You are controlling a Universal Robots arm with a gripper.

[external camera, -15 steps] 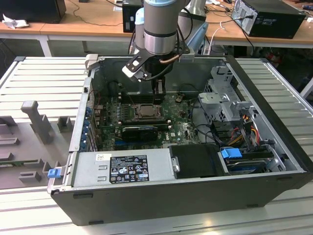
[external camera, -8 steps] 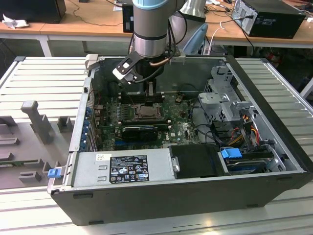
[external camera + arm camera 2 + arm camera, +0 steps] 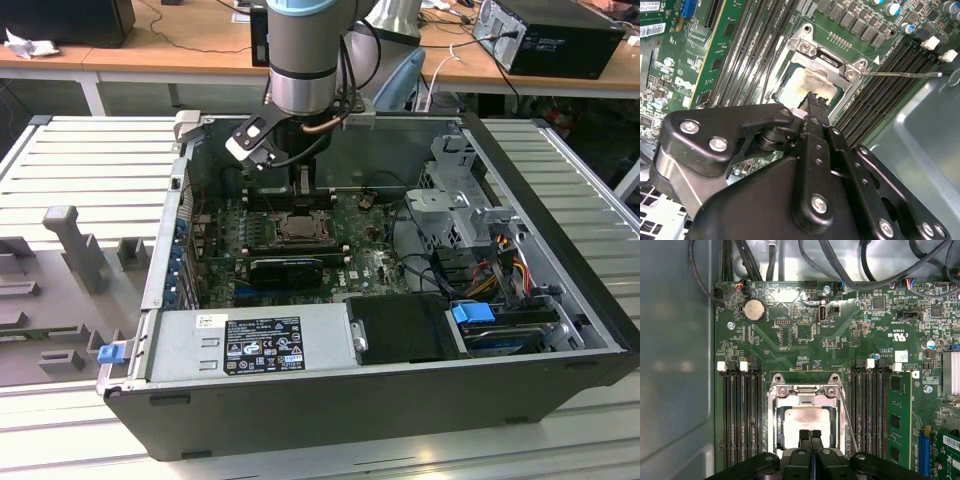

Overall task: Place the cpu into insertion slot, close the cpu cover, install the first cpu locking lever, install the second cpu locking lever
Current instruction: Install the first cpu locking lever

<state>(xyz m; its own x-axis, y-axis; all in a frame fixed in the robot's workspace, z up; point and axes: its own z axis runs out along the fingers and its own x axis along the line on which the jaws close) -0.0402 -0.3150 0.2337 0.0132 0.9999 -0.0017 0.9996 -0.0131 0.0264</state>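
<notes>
Inside the open computer case, the insertion slot (image 3: 297, 228) lies in the middle of the green motherboard. In both wrist views the cpu (image 3: 805, 416) (image 3: 802, 82) rests in the slot (image 3: 771, 415), its pale face showing through the window of the cpu cover (image 3: 807, 390) (image 3: 827, 60), which lies flat over it. My gripper (image 3: 810, 434) (image 3: 813, 100) (image 3: 303, 185) hangs right over the cpu, shut, with nothing between its fingertips. A thin metal locking lever (image 3: 849, 425) (image 3: 905, 74) stands out at an angle from one side of the slot.
Long black memory slots (image 3: 740, 420) flank the socket, with a green memory module (image 3: 900, 425) on one side. Cables (image 3: 860, 270) cross behind the board near a coin battery (image 3: 754, 310). A black card (image 3: 288, 268), power supply (image 3: 250, 345) and drive cage (image 3: 470, 210) crowd the case.
</notes>
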